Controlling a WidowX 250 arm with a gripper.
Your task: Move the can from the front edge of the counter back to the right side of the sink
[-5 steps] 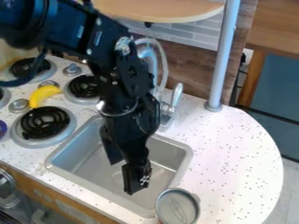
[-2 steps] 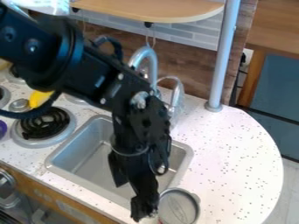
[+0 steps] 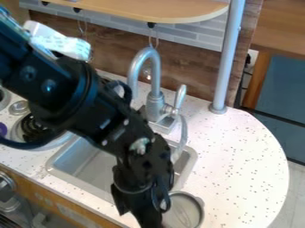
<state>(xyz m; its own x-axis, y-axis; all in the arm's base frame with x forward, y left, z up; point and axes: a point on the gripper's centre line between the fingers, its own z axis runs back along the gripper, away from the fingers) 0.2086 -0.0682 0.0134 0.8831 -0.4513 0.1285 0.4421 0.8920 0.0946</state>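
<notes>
The black gripper (image 3: 149, 219) hangs at the bottom edge of the camera view, over the front edge of the sink, its tips cut off by the frame. Just right of it, and partly behind the arm, stands a round can (image 3: 183, 210) with a silvery top, at the sink's front right corner. Whether the gripper touches the can is hidden.
The metal sink (image 3: 89, 167) lies under the arm, with a faucet (image 3: 156, 104) behind it. A grey pole (image 3: 226, 62) rises at the counter's back. Left are stove burners (image 3: 35, 129) and a purple object (image 3: 3, 129). A wooden shelf (image 3: 161, 10) hangs above.
The arm has come forward toward the bottom edge, taking the gripper from over the sink to beside the can. The arm now covers the yellow banana-shaped object seen earlier. The can has not visibly moved.
</notes>
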